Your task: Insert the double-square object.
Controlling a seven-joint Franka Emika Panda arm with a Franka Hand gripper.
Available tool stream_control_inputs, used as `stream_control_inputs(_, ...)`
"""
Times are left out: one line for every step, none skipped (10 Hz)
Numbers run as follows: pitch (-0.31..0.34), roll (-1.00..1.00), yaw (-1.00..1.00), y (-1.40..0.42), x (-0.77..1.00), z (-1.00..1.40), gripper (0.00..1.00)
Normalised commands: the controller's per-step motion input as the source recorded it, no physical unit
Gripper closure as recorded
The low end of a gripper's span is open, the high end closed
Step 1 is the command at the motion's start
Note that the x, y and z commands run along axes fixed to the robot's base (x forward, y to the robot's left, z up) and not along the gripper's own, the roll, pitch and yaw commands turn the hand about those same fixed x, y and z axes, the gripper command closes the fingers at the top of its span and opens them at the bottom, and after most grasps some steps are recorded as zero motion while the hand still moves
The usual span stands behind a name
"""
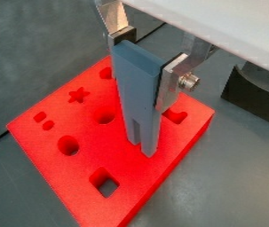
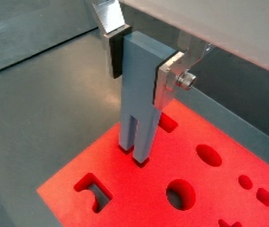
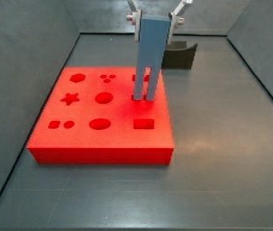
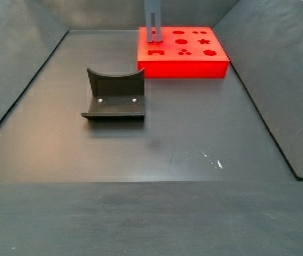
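My gripper (image 1: 148, 58) is shut on the double-square object (image 1: 137, 97), a tall grey-blue bar with a forked lower end, and holds it upright. Both wrist views show it between the silver fingers (image 2: 169, 82). Its lower end is right at the top face of the red board (image 1: 148, 182), which has several shaped holes. In a side view the bar (image 3: 150, 59) stands over the board's (image 3: 103, 146) right-hand column of holes. I cannot tell whether the tips are inside a hole. A pair of small holes (image 3: 60, 124) lies at the board's near left.
The dark fixture (image 3: 181, 56) stands on the floor just beyond the board; it also shows in a side view (image 4: 114, 95). Dark sloping walls (image 3: 31, 36) enclose the grey floor (image 4: 154, 170).
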Motion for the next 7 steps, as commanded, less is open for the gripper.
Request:
stream_control_inputs(-0.069,-0.01,0.0,0.0,-0.08,-0.11,1.0)
stream_control_inputs(-0.064,-0.03,0.0,0.0,-0.02,-0.07,1.0)
stream_control_inputs(-0.066,-0.04,0.0,0.0,-0.02,-0.05,1.0)
stream_control_inputs(-0.063,-0.04,0.01,0.0,0.0,-0.07,1.0)
stream_control_inputs(-0.089,-0.08,0.01,-0.06,0.0,-0.26,1.0)
stream_control_inputs(-0.071,-0.15,0.06,-0.02,0.0,-0.61,1.0)
stream_control_inputs(-0.08,-0.12,0.08,-0.01,0.03,-0.79,1.0)
